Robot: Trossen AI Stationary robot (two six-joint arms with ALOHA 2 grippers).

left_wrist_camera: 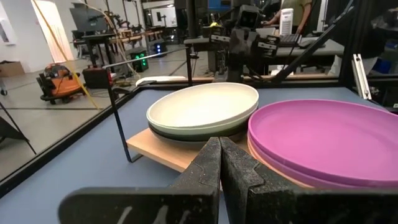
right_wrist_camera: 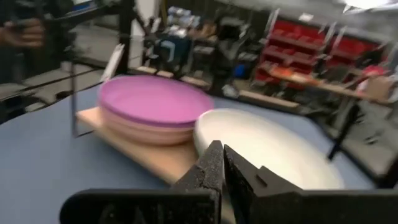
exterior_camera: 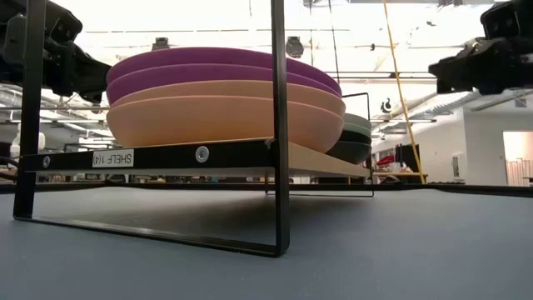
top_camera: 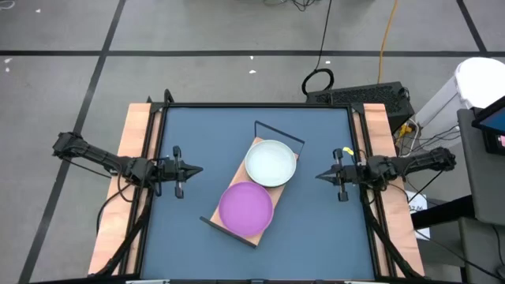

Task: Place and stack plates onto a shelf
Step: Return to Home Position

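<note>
Plates [top_camera: 245, 207] fill the shelf [top_camera: 241, 176] edge to edge. Left gripper [top_camera: 193, 169] at nine o'clock, right gripper [top_camera: 319, 176] at three, both clenched, open table [top_camera: 316, 229] between.

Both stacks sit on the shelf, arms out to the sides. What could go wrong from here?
1. The purple stack looks to overhang the shelf's edge, so a knock might slide it off.
2. The left gripper and right gripper, both shut, point at the shelf. Any inward drift could nudge the purple stack or the white stack.

shelf [exterior_camera: 166, 157] | purple plates [exterior_camera: 221, 67] atop pink plates [exterior_camera: 225, 117] | darker stack [exterior_camera: 353, 140] behind
</note>
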